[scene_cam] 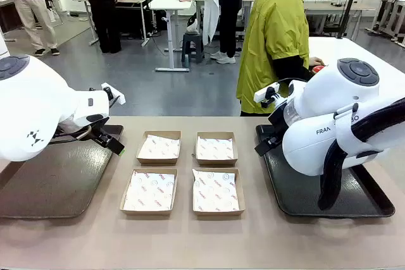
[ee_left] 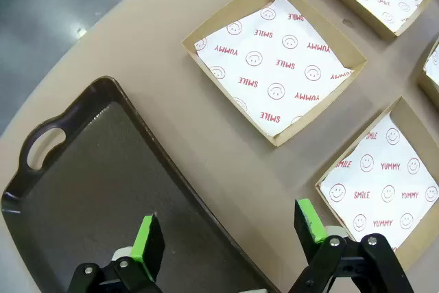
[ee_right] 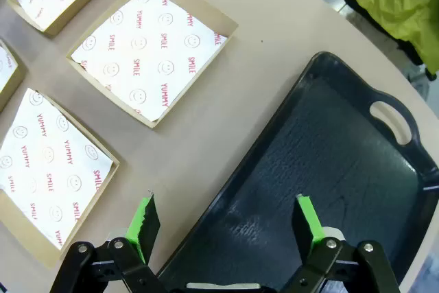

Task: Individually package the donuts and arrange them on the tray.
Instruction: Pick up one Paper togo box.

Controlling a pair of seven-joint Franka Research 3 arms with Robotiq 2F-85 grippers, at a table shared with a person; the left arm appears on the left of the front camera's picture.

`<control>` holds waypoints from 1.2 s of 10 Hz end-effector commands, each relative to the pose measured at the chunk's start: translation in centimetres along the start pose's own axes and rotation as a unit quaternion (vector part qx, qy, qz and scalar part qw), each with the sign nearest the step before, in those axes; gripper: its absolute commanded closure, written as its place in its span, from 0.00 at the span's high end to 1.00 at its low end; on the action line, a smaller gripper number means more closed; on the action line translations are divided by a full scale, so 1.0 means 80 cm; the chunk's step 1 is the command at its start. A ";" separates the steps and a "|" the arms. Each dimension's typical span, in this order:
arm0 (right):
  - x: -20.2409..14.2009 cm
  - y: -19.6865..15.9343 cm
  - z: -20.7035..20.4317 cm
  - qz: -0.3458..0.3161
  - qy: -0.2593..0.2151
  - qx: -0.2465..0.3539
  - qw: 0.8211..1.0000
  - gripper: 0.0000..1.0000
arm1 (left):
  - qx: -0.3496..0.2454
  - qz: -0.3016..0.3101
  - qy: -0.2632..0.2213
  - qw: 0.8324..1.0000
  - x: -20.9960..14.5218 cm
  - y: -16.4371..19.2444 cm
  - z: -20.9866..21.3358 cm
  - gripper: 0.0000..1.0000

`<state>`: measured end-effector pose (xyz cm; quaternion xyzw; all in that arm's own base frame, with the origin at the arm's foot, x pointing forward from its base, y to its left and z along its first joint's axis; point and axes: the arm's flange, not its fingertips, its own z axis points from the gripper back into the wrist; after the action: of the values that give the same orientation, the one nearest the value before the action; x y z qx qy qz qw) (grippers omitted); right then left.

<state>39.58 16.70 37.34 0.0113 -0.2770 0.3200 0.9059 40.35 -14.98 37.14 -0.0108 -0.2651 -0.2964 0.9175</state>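
Observation:
No donuts lie on the table; a bit of glossy red shows at the person's hand, too small to tell what it is. A dark brown tray lies at the left and a black tray at the right, both bare. My left gripper hangs open over the brown tray's inner edge. My right gripper hangs open over the black tray's inner edge. Nothing is between either pair of green pads.
Four shallow cardboard boxes lined with printed white paper sit in a two-by-two block mid-table. A person in a yellow-green jacket stands at the far side behind the right tray.

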 end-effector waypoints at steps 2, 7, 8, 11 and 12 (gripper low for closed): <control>0.000 0.000 0.000 0.000 0.000 0.000 1.000 1.00 | 0.000 0.000 0.000 1.000 0.000 0.000 0.000 1.00; 0.000 0.000 0.000 0.000 0.000 0.000 1.000 1.00 | 0.000 0.000 0.000 1.000 0.000 0.000 0.000 1.00; 0.000 0.000 0.000 0.000 0.000 0.000 1.000 1.00 | 0.000 0.000 0.000 1.000 0.000 0.000 0.000 1.00; 0.000 0.000 0.000 0.000 0.000 0.000 1.000 1.00 | 0.000 0.000 0.000 1.000 0.000 0.000 0.000 1.00; 0.000 0.000 0.000 0.000 0.000 0.000 1.000 1.00 | 0.000 0.000 0.000 1.000 0.000 0.000 0.000 1.00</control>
<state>39.59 16.70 37.34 0.0112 -0.2770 0.3201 0.9059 40.34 -14.99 37.14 -0.0108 -0.2651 -0.2964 0.9175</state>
